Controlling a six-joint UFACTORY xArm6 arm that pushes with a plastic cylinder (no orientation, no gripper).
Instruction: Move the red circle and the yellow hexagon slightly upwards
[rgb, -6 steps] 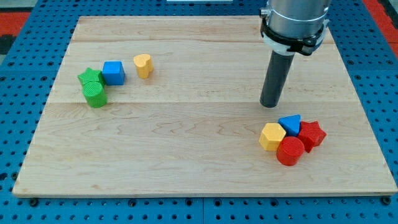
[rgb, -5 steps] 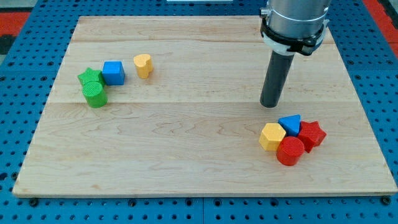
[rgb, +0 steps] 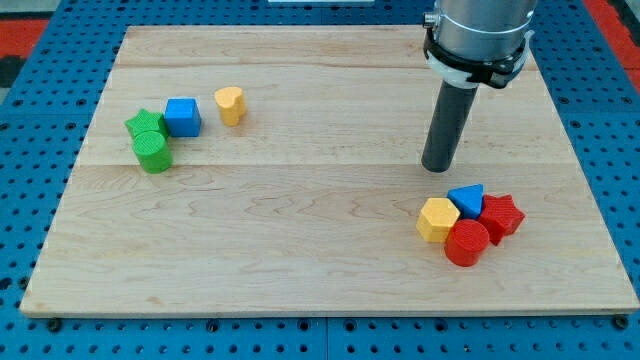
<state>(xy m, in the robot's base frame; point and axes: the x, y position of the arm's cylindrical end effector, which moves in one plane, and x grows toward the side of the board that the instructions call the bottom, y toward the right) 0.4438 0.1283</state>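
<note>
The red circle (rgb: 466, 243) lies at the board's lower right, touching the yellow hexagon (rgb: 437, 220) on its upper left. A blue triangle (rgb: 467, 200) and a red star (rgb: 501, 217) crowd against them from the top and right. My tip (rgb: 438, 168) rests on the board above this cluster, a short gap above the yellow hexagon and left of the blue triangle, touching no block.
At the upper left of the wooden board (rgb: 300, 250) sit a green star (rgb: 143, 124), a green circle (rgb: 153, 152), a blue cube (rgb: 182, 117) and a yellow heart (rgb: 231, 104). The board lies on a blue perforated base.
My tip has shifted very slightly to the view's right. No block has moved.
</note>
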